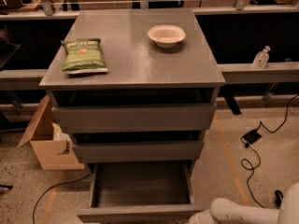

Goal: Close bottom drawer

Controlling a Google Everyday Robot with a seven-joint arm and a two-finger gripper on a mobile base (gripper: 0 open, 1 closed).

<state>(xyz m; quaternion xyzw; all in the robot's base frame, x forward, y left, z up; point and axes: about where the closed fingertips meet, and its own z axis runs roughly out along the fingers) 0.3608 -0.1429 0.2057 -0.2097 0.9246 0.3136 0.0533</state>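
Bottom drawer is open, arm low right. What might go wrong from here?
1. The arm sits by the right front corner of the bottom drawer; an off-centre push may skew and jam it.
2. The gripper is out of view below the frame, so contact with the front can't be confirmed.
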